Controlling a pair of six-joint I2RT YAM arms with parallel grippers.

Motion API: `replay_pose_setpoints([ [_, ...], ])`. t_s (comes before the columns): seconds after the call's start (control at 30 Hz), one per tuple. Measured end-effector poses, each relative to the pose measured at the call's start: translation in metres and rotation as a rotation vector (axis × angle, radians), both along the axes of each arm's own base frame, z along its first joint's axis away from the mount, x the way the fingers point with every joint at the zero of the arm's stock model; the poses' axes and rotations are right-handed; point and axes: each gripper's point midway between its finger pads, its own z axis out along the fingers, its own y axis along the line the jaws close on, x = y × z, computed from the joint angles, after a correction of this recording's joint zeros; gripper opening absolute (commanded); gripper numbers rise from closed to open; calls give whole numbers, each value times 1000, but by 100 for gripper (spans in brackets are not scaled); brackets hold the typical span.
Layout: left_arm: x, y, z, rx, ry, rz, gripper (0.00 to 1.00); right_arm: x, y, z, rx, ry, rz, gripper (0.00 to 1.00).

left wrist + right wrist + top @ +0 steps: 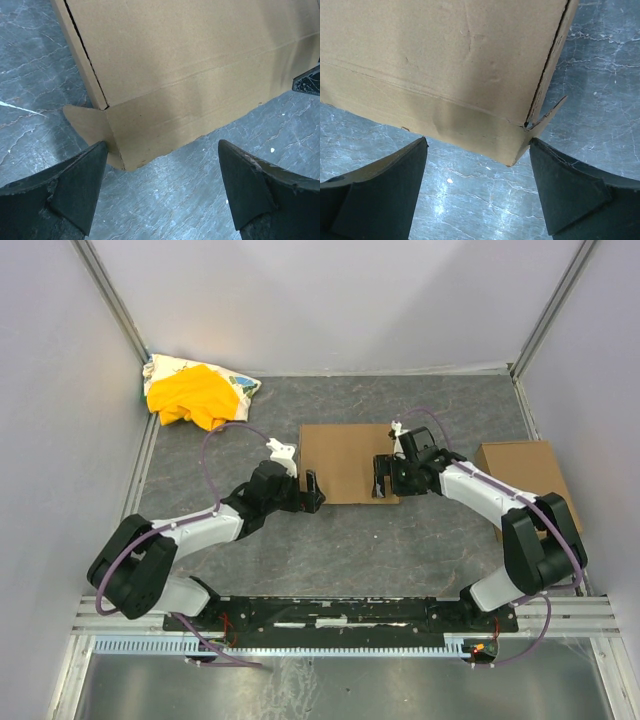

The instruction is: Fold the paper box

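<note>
Where the paper box lies: the paper box (pixel 345 462) sits mid-table, lid down on a shallow body, between the two grippers.
Long axis: nearly square from the top view, slightly longer along 9-to-3.
Left gripper: the left gripper (pixel 310 495) is at the box's 7 o'clock corner, jaws wide and holding nothing; that corner lies at 12 o'clock from the jaws.
Right gripper: the right gripper (pixel 383 480) is at the 4 to 5 o'clock corner, jaws also wide and empty, with the corner dead ahead between the fingers.
Nearer arm: neither; each is just beside its own corner.
Loose parts: a left tab (pixel 82 122) and a right tab (pixel 552 110) poke out at the near corners, judged not yet tucked.
Box contents: hidden under the lid.
Others: a cardboard rectangle (pixel 522 470) at 3 o'clock, a yellow cloth bundle (pixel 195 395) at 10 o'clock, both well apart.
</note>
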Motion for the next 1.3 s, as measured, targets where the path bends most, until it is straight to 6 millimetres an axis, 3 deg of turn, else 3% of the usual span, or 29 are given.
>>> replay_pose_setpoints([
  [0.1, -2, 0, -4, 9, 16, -5, 98, -2, 1, -2, -2, 8, 5, 92],
  [0.17, -1, 3, -6, 26, 20, 9, 98, -1, 0, -2, -11, 6, 1, 100],
  [0.27, 3, 15, -9, 71, 11, 67, 100, 1, -7, -4, -46, -2, -19, 99],
  [0.47, 12, 29, 8, 48, -97, 154, 100, 6, -17, -3, -99, -30, -40, 99],
  [0.9, 18, 20, -10, 54, -73, 134, 100, 12, -14, -5, -108, -25, -20, 99],
  [1.3, 6, 0, -10, 0, -38, 26, 96, 2, 2, -15, -40, 47, 37, 100],
])
